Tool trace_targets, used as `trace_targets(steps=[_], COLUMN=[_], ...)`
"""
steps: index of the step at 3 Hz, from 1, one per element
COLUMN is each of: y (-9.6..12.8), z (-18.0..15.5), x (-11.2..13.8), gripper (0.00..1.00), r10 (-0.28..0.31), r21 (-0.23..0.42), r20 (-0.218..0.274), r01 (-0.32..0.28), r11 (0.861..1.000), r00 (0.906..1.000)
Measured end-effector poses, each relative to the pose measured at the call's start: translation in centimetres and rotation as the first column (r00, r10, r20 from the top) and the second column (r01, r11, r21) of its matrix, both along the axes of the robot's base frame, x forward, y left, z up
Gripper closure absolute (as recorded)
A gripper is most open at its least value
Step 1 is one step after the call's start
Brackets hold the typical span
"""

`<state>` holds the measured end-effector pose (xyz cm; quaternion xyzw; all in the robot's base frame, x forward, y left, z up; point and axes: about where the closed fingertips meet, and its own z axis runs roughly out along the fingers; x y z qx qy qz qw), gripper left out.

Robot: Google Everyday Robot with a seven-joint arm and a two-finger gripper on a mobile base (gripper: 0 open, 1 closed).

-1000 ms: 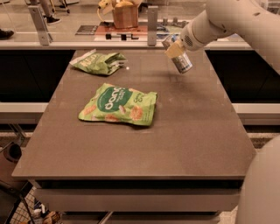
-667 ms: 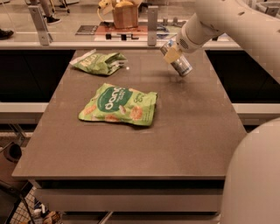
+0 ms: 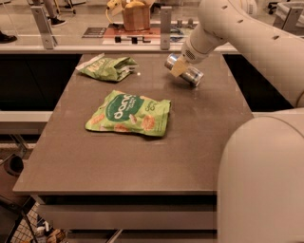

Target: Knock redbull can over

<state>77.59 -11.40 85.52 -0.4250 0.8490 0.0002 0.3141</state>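
Observation:
The redbull can is a slim silver and blue can at the far right of the table. It is tipped far over, almost on its side, with its silver top pointing left and up. My gripper is right at the can, touching its upper part from above. The white arm reaches in from the upper right.
A large green snack bag lies flat in the middle of the brown table. A second, crumpled green bag lies at the far left. A counter with a brown paper bag runs behind the table. My white body fills the lower right.
The arm has swung left over the table. The can has gone with the gripper, moving left and tipping further towards lying on its side.

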Motion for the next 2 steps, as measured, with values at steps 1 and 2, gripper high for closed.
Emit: trace_targets(steps=[1, 2], y=[1.9, 3.6], z=[-1.5, -3.0], x=[1.3, 2.2], gripper=[1.0, 1.0], r10=[0.058, 0.107], r21=[0.039, 0.101], r20=[-0.001, -0.001], r01=[-0.058, -0.106], r11=[0.998, 0.989], r00=[0.9983, 0.9943])
